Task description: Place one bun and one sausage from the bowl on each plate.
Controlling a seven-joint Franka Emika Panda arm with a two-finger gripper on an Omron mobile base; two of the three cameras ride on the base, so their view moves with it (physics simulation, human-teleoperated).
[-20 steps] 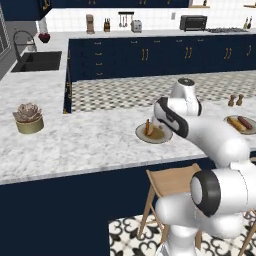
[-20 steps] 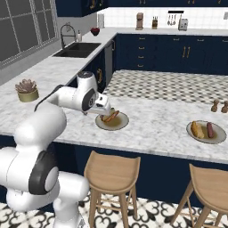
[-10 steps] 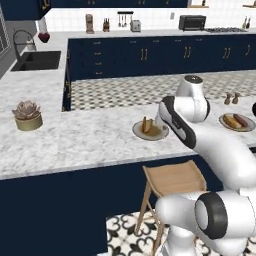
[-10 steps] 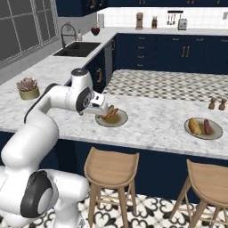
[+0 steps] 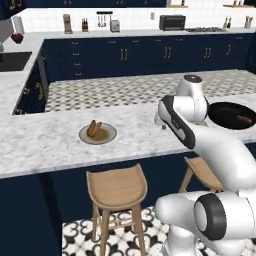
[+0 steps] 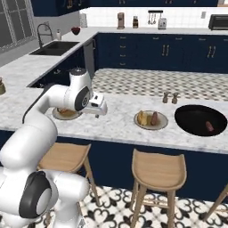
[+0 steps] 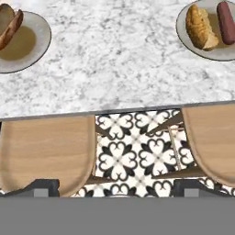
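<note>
The black bowl (image 5: 227, 107) (image 6: 192, 116) sits at the right of the counter with one sausage (image 5: 243, 119) (image 6: 209, 126) in it. The left plate (image 5: 107, 135) (image 7: 32, 46) carries a bun (image 5: 93, 128) (image 7: 9, 20). On the right plate (image 6: 161, 120) (image 7: 215, 50) lie a bun (image 6: 142, 118) (image 7: 201, 26) and a sausage (image 6: 154, 118) (image 7: 226, 16). My gripper (image 5: 161, 122) (image 6: 100, 108) (image 7: 117, 188) hangs open and empty above the counter's front edge, between the two plates. My arm hides part of the left plate in the right base view.
Two small shakers (image 6: 170, 97) stand behind the right plate. Wooden stools (image 5: 116, 187) (image 6: 158, 169) (image 7: 46, 151) stand under the counter's front edge. Bare marble (image 7: 114, 59) lies between the plates. A sink (image 6: 55, 48) is at the far left.
The base has driven to the right, so the whole scene has slid left and the black bowl has come into view. The gripper is open again and has left the left plate.
</note>
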